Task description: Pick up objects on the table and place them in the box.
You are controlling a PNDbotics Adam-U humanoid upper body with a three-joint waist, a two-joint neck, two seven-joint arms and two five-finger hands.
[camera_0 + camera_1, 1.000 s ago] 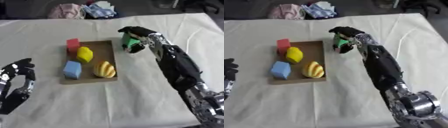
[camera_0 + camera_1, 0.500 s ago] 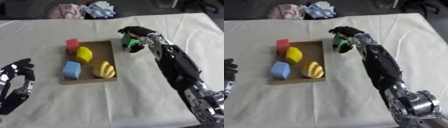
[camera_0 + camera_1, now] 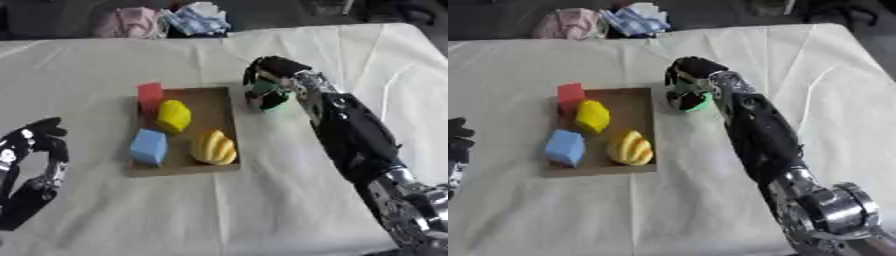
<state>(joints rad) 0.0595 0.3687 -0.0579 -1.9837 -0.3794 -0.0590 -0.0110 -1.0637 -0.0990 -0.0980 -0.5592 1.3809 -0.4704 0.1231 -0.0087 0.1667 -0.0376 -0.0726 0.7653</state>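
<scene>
both views look down from the robot's head onto a table point(image 3: 105, 210) under a pale cloth, facing toward 12 o'clock, where crumpled cloths point(image 3: 166, 20) lie at the far edge. the two eyes sit side by side, so the pictures nearly match. the box point(image 3: 219, 102) lies left of centre in the left eye view and further toward 9 o'clock in the right eye view. the right arm point(image 3: 754, 130) enters from 5 o'clock in both. the left hand point(image 3: 31, 165) shows mostly in the left eye view at 8 o'clock, only its edge in the other. both share the box and the table's middle, seen from near.
</scene>
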